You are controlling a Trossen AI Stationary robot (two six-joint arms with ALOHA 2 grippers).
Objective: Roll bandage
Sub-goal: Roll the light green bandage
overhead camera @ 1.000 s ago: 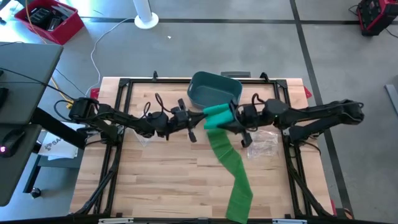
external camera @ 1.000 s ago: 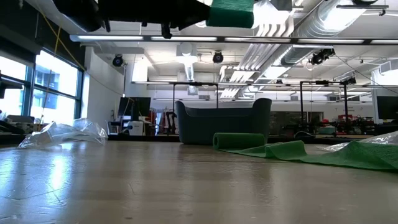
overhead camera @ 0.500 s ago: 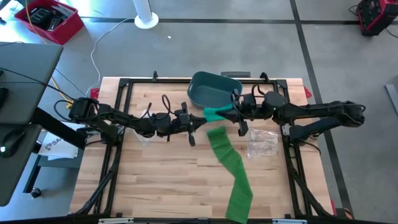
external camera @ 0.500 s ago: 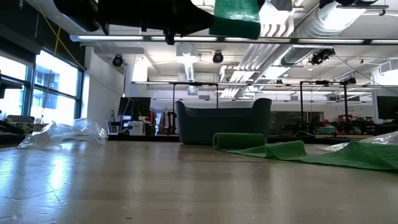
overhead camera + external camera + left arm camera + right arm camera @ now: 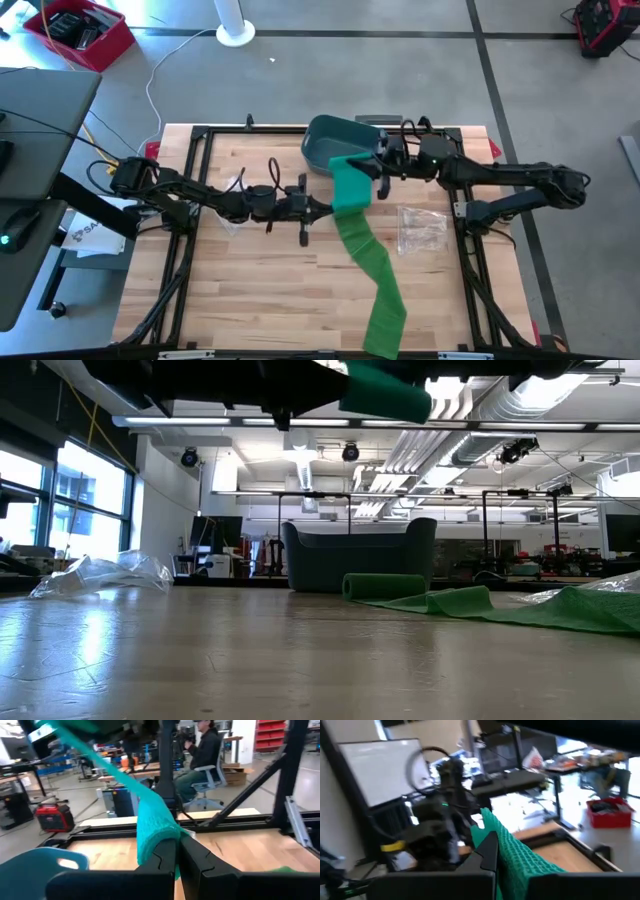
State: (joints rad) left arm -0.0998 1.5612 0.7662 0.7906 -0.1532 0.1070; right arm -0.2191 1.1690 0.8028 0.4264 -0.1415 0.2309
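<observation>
Green bandage [image 5: 352,187] is held up off the wooden surface [image 5: 270,270] between both arms, near the middle of the surface and just in front of the teal bin [image 5: 340,143].

Left gripper [image 5: 318,207] reaches in from the left side; its jaws are closed on one end of the bandage. In the left wrist view the fabric [image 5: 152,832] sits pinched between the two dark fingers [image 5: 162,862] and a strip runs away from them toward the other arm.

Right gripper [image 5: 379,170] comes in from the right side, close to the bin's front rim. Its jaws are also closed on the bandage; the right wrist view shows the green weave [image 5: 517,857] against a dark finger [image 5: 490,851].

A separate long green strip runs across the surface to its near edge, where it hangs over. In the low view part of it lies flat and crumpled on the surface [image 5: 520,605], with a partly rolled green piece [image 5: 385,586] in front of the bin [image 5: 358,555]. Whether that piece joins the strip I cannot tell from this angle.

Clear plastic wrapper [image 5: 421,228] lies on the surface under the right arm. A second crumpled wrapper [image 5: 100,573] lies on the left side. A seated person [image 5: 202,752] shows in the room beyond.
</observation>
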